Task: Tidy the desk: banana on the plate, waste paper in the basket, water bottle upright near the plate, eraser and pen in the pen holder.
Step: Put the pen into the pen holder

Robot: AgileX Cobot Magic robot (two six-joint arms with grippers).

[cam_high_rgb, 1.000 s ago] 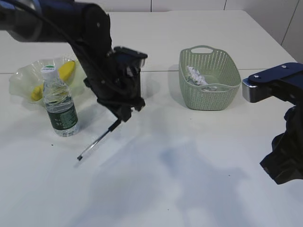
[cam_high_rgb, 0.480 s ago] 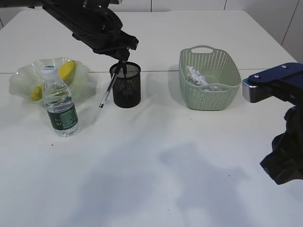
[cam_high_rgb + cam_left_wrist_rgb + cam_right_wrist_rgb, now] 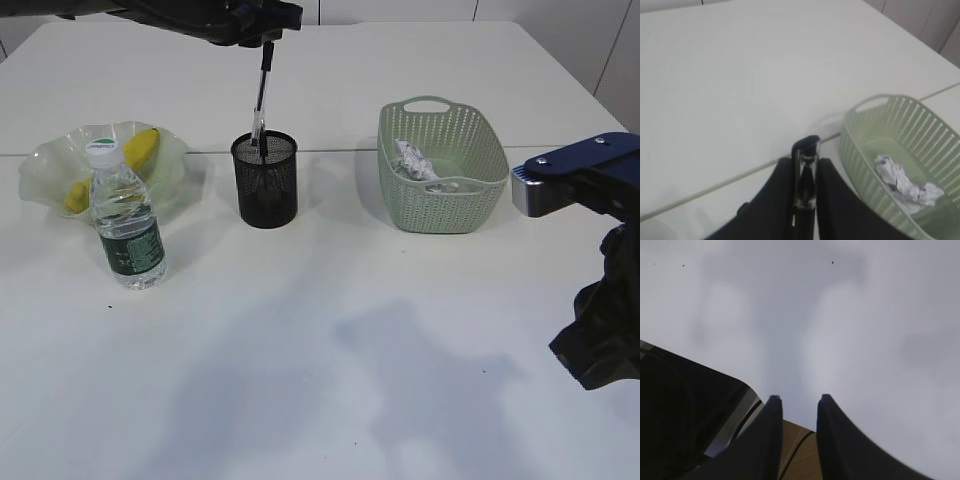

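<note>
Pen (image 3: 260, 100) is the thing in hand here: it hangs nearly upright from the left claw (image 3: 266, 38), its lower tip just inside the rim of the black mesh pen holder (image 3: 265, 180).

The white worktop (image 3: 320, 360) carries everything. The green basket (image 3: 442, 165) sits right of the holder with crumpled waste paper (image 3: 412, 160) already in it. The clear plate (image 3: 60, 170) on the left holds the banana (image 3: 140, 148), and the water bottle (image 3: 125, 215) stands upright just in front of it. No eraser can be made out; it may be hidden inside the holder.

The left claw is clamped on the pen's top end, as the left wrist view shows. The right claw (image 3: 796, 415) stands apart, holding nothing, over bare worktop.

Risk, as I judge it: the pen is slightly tilted, so a release now could let it tip against the rim, topple out, or nudge the light holder over.
</note>
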